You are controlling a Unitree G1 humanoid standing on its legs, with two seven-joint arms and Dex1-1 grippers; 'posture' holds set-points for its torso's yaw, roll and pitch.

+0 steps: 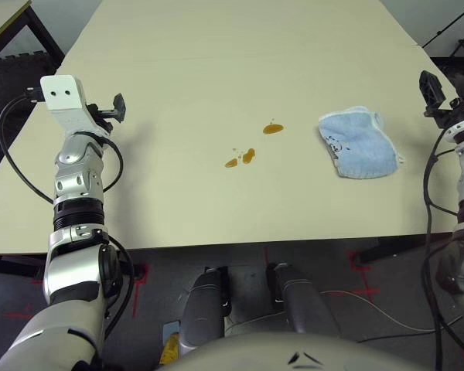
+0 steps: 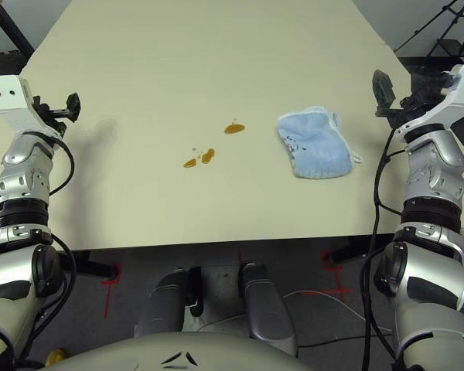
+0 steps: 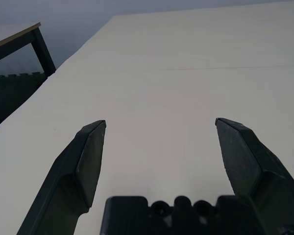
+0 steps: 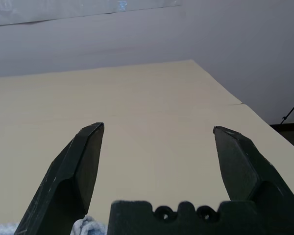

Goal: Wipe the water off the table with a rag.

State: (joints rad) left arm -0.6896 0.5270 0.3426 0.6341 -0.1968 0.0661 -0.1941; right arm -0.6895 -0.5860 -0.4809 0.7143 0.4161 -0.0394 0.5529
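The light blue rag (image 1: 358, 144) lies crumpled on the pale beige table (image 1: 216, 69), right of centre. A few small amber drops of water (image 1: 274, 129) sit near the middle, with two smaller ones (image 1: 240, 158) a little nearer me. My left gripper (image 3: 159, 128) hovers over the table's left side, open with nothing between its fingers. Above the table's right edge, just right of the rag, my right gripper (image 4: 157, 131) is open and holds nothing. A corner of the rag (image 4: 88, 227) peeks out beside its finger.
Another table's corner (image 1: 4, 19) with dark legs stands at the far left. A tripod (image 2: 441, 31) stands on the floor beyond the right edge. Cables hang along both forearms. Red tape marks show on the grey floor below the near edge.
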